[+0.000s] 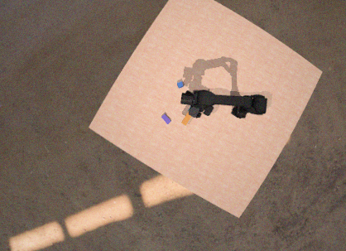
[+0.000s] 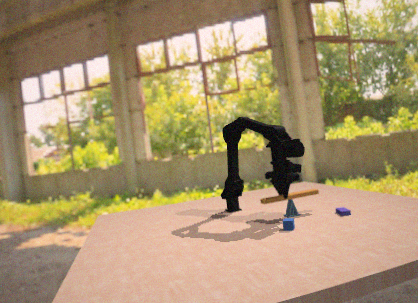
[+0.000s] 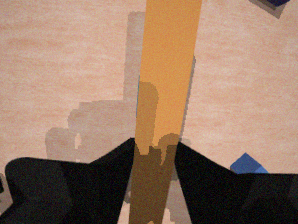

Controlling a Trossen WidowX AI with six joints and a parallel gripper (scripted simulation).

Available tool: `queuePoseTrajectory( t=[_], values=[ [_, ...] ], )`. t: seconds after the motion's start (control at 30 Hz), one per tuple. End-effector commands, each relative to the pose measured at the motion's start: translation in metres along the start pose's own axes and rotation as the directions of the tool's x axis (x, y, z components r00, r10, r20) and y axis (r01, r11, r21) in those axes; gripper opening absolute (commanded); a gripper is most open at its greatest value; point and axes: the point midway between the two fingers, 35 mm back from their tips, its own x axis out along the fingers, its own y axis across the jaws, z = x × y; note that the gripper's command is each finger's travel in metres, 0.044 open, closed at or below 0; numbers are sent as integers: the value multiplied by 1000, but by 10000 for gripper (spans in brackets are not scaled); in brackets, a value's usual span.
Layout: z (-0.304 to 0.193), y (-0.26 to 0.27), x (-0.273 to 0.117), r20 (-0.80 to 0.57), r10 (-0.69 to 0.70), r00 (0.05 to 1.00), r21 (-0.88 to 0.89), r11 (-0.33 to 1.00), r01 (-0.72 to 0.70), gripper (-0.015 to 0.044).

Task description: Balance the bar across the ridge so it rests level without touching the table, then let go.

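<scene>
The orange bar is held across my gripper, which is shut on it. The bar is clear of the table. The teal ridge stands on the table under the bar in the exterior view, with its top at or just below the bar's underside. I cannot tell whether they touch. In the wrist view only a thin teal sliver shows at the bar's left edge; the bar hides the rest. In the top view the arm and bar mostly hide the ridge.
A blue cube sits on the table near the ridge. A flat purple block lies farther out, past the bar's far end. The arm's shadow falls across the table.
</scene>
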Motion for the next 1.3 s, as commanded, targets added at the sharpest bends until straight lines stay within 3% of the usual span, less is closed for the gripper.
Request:
queuePoseTrajectory(
  t=[0.0,0.7,0.9,1.27],
  values=[
    [0,0,0,0,0,1000,0,1000,0,0],
    [0,0,0,0,0,1000,0,1000,0,0],
    [0,0,0,0,0,1000,0,1000,0,157],
    [0,0,0,0,0,1000,0,1000,0,167]
  ],
)
